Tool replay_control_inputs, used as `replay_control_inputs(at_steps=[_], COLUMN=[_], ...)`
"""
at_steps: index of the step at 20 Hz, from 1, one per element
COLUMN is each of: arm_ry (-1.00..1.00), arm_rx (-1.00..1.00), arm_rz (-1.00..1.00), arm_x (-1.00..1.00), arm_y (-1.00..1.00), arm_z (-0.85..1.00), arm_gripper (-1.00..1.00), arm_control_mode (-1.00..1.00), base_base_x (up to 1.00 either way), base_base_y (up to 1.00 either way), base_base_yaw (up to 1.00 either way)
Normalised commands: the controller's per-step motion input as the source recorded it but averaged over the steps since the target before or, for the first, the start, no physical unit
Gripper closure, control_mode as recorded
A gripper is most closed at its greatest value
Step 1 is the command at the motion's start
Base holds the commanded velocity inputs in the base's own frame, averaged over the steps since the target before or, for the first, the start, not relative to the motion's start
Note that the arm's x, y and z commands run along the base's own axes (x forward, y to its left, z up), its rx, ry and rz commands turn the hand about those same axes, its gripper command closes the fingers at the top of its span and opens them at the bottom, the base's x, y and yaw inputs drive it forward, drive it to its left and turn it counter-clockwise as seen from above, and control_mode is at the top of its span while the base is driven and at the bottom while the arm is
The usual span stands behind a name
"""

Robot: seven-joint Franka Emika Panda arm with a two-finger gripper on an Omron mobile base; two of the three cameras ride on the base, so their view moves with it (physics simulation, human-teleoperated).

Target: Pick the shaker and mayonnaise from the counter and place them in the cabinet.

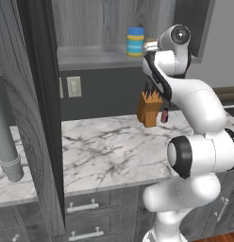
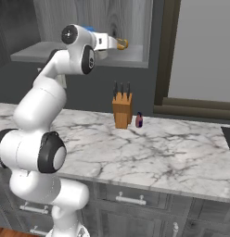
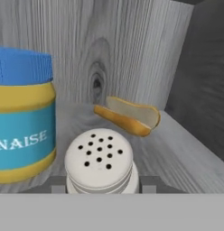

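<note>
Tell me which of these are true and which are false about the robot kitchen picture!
1. The mayonnaise jar stands on the cabinet shelf. True.
2. The shaker sits down on the counter. False: it is up in the cabinet, right at the end effector, beside the mayonnaise.
3. A knife block stands on the counter. True.
4. The mayonnaise lid is red. False: it is blue.
5. A bun lies on the cabinet shelf behind the shaker. True.
6. The small dark bottle is on the cabinet shelf. False: it stands on the counter next to the knife block.
</note>
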Motion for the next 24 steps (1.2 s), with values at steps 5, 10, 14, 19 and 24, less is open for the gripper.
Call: replay_control_inputs(at_steps=[5,10,14,19,24], arm_ry=[0.00,0.00,0.00,0.00,0.00], arm_rx=[0.00,0.00,0.00,0.00,0.00], arm_rz=[0.00,0.00,0.00,0.00,0.00], arm_x=[0.34,0.33,0.34,0.36,0.30], arm_y=[-0.07,-0.08,-0.10,-0.09,-0.01], arm_z=[-0.21,-0.22,-0.28,-0.32,-0.36], arm_gripper=[1.00,1.00,1.00,1.00,-1.00], arm_control_mode=[-1.00,-1.00,-1.00,-1.00,-1.00], base_base_x=[0.00,0.00,0.00,0.00,0.00], base_base_y=[0.00,0.00,0.00,0.00,0.00], base_base_yaw=[0.00,0.00,0.00,0.00,0.00])
